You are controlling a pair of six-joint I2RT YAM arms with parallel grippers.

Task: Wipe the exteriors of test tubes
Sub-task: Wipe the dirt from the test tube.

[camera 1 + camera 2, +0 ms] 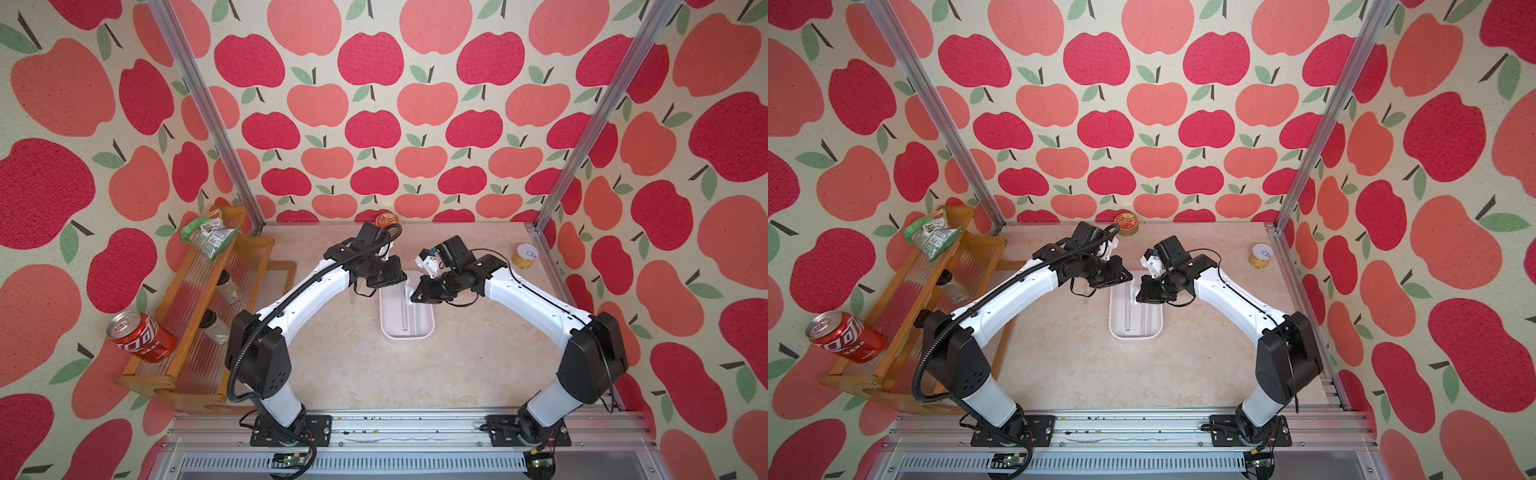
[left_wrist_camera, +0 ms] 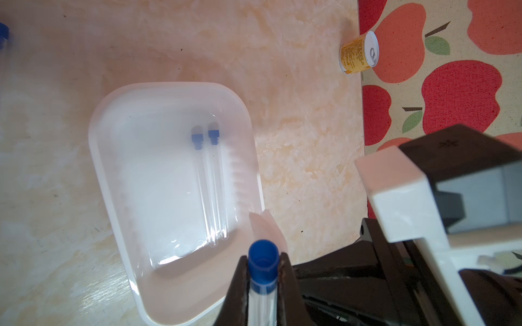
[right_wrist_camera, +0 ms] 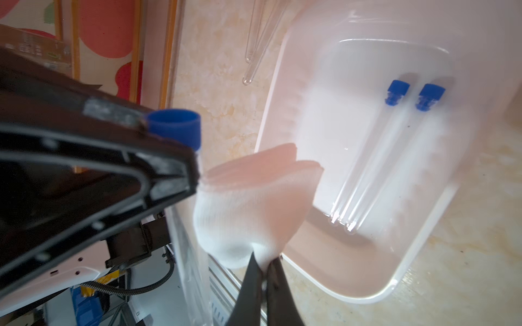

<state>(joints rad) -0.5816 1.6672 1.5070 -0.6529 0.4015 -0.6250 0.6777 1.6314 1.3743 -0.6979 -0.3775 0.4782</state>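
Beige marbled tabletop: carries everything; fills the lower centre of both top views.
White tray: shallow and open; centre of frame in both top views.
Left tool: pressed onto a test tube just under its blue cap. Keep this grip firm and steady, since glass slips.
Right tool: pinching the white cloth by one fold.
White cloth: folded and fanned out right beside the gripped glass; contact cannot be told. Probably best wrapped partly round the glass, then drawn along its length away from the cap.
Held test tube: above the tray's upper end in the top views; wiping in hand.
Tubes in tray: two, side by side, caps together.
Tubes on tabletop: at least two, just outside the tray wall; may roll if brushed.
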